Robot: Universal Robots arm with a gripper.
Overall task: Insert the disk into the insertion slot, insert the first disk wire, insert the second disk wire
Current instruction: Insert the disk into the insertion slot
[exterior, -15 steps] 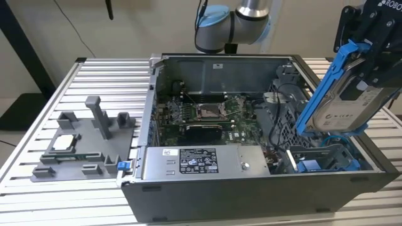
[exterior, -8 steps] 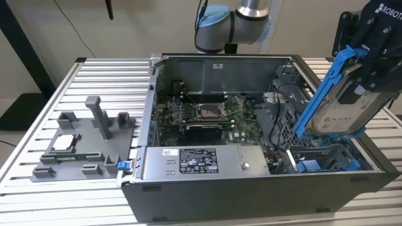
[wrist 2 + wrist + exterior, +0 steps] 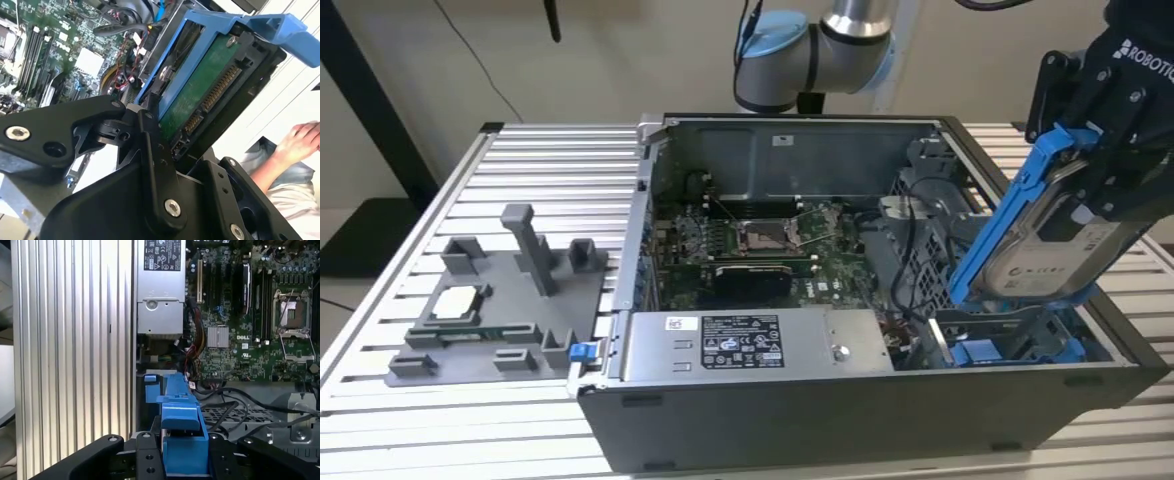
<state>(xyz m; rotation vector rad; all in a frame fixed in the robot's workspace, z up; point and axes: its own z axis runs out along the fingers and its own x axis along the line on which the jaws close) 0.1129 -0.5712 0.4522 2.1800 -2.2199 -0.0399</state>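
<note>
My gripper (image 3: pixel 1091 195) is shut on the disk (image 3: pixel 1047 255), a silver drive with a white label in a blue carrier frame. The disk hangs tilted, its lower end just above the insertion slot (image 3: pixel 1001 340), the grey drive cage with blue fittings at the case's near corner on the exterior view's right. In the second wrist view the disk's green board and connector (image 3: pixel 200 95) show between the black fingers (image 3: pixel 155 150). In the first wrist view the blue carrier (image 3: pixel 182 425) stands over the perforated cage (image 3: pixel 235 415). Dark cables (image 3: pixel 907 265) lie beside the cage.
The open computer case (image 3: pixel 854 400) holds a grey power supply (image 3: pixel 747 345) along its near wall and a motherboard with a CPU socket (image 3: pixel 761 235). A grey fixture with parts (image 3: pixel 494 310) sits on the slatted table at the exterior view's left. A person's hand (image 3: pixel 300 142) shows beyond the disk.
</note>
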